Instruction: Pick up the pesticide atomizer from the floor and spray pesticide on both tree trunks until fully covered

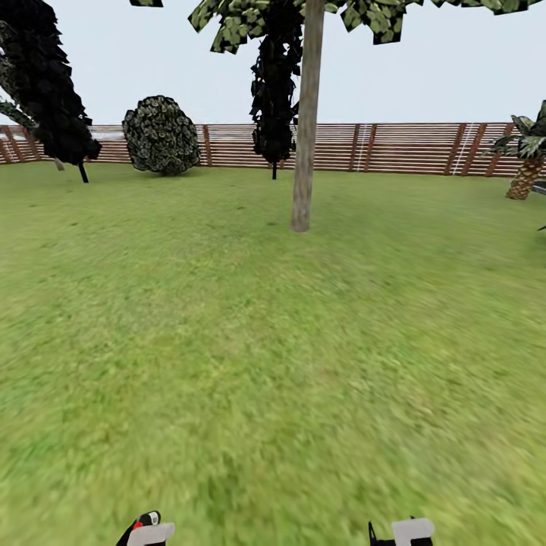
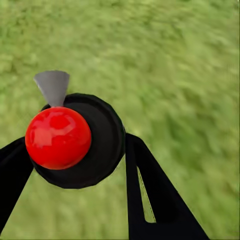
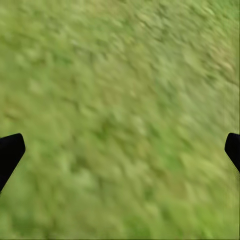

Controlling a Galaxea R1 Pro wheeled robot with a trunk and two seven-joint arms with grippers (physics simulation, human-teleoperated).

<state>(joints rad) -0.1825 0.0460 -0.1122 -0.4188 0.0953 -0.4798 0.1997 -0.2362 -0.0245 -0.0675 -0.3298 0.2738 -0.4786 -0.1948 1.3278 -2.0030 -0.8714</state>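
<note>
The pesticide atomizer sits between the black fingers of my left gripper, which is shut on it. It shows a red ball, a black disc and a grey nozzle. In the head view the atomizer peeks out at the bottom edge, at my left gripper. My right gripper is open over grass, its fingertips far apart with nothing between them. One tree trunk, beige-grey and straight, rises from the lawn far ahead, with green leaves above it.
The floor is open green grass up to the brown slat fence. Black-foliaged trees, a round bush and a palm-like plant stand along the fence.
</note>
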